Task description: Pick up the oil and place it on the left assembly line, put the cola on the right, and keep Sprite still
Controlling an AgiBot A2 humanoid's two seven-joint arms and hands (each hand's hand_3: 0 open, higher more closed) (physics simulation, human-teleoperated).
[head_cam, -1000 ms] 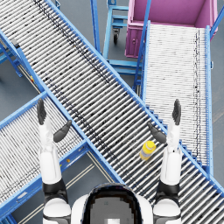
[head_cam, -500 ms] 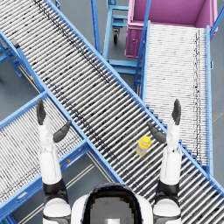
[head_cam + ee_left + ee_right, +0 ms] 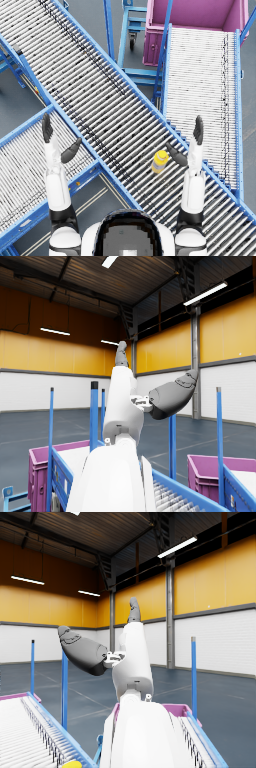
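The oil bottle (image 3: 160, 161), yellow with a yellow cap, stands upright on the grey rollers of the middle conveyor (image 3: 95, 95). It is just beside the thumb tip of the right hand (image 3: 193, 150), on the side toward the other arm. Whether thumb and cap touch cannot be told from the head view. Any label or brand on the bottle is too small to read.

The right hand holds nothing. Its fingers (image 3: 198, 129) are straight and together, and the thumb is splayed out sideways toward the bottle. The right wrist view shows the same spread pose against a hall with yellow and white walls. There the bottle's yellow cap (image 3: 71, 764) shows only as a sliver at the frame edge, on the thumb side of the forearm.

The left hand (image 3: 54, 148) is likewise spread and empty. Its fingers (image 3: 46, 127) are straight, and the thumb angles toward the middle conveyor. This hand hangs over the left assembly line (image 3: 20, 175), well apart from the bottle, which lies past its thumb and across the blue side rail.

Beyond the right fingers the right assembly line (image 3: 200, 85) runs away to a pink bin (image 3: 200, 15) at its far end.
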